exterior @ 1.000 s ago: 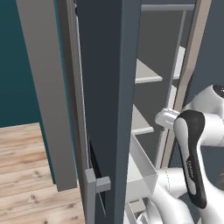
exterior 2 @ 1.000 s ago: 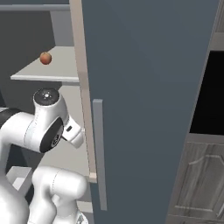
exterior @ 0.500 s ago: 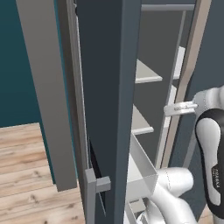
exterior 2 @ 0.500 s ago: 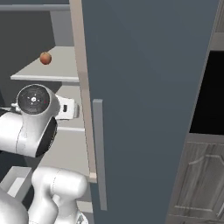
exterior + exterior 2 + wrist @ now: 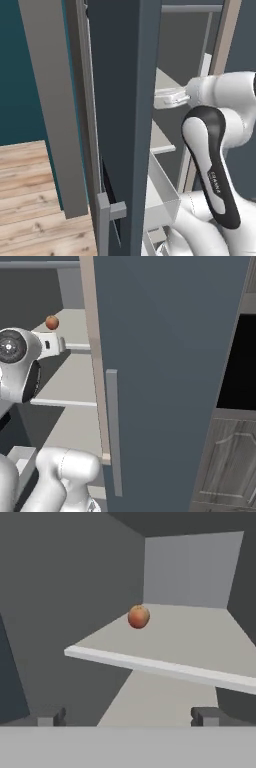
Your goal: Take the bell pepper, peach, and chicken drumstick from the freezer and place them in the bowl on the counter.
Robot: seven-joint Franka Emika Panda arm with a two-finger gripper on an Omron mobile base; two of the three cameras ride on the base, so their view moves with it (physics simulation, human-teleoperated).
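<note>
The peach (image 5: 138, 617), a small orange-pink ball, rests on a pale grey shelf (image 5: 165, 639) inside the freezer (image 5: 65, 286); it also shows as the peach (image 5: 52, 322) toward the back of that shelf. My gripper (image 5: 129, 718) is open and empty, its fingertips (image 5: 50, 717) wide apart, pointing into the freezer just below the shelf's front edge and short of the peach. The hand (image 5: 170, 97) reaches in past the open dark blue-grey door (image 5: 125, 100). The bell pepper, chicken drumstick, bowl and counter are out of view.
The freezer door (image 5: 165, 371) with its long grey handle (image 5: 112, 431) stands close on the right. A white drawer bin (image 5: 162, 195) sits low in the freezer. Dark wood-grain cupboards (image 5: 225, 456) lie further right; wooden floor (image 5: 30, 200) at the left.
The arm has swung up and the hand has risen from the lower shelf's level to the peach's shelf, moving further into the freezer. The jaws stayed open.
</note>
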